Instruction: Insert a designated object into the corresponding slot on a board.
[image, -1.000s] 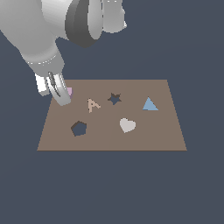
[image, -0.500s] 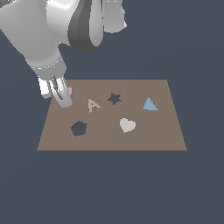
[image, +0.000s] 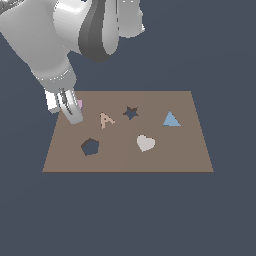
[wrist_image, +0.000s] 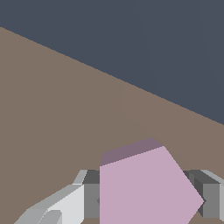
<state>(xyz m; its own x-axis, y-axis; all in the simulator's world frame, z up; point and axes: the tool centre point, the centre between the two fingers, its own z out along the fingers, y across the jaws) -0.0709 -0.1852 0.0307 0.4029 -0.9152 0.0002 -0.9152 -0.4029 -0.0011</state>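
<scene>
The setting was a bare simulated test scene rather than any room in a home or workplace. A uniform dark slate-blue ground (image: 220, 215) filled the exterior view from edge to edge, with no walls, furniture or horizon. On it lay a flat brown board (image: 170, 160) with plain, untextured surfaces and sharp edges, carrying simple puzzle shapes: a tan letter A (image: 106, 120), a blue triangle (image: 171, 119) and a whitish heart (image: 145, 143), beside a star-shaped hole (image: 131, 112) and a pentagon-shaped slot (image: 90, 146). The robot arm (image: 60, 35) was rendered in smooth grey and white shading, and the wrist view showed the same flat brown and blue colouring.
</scene>
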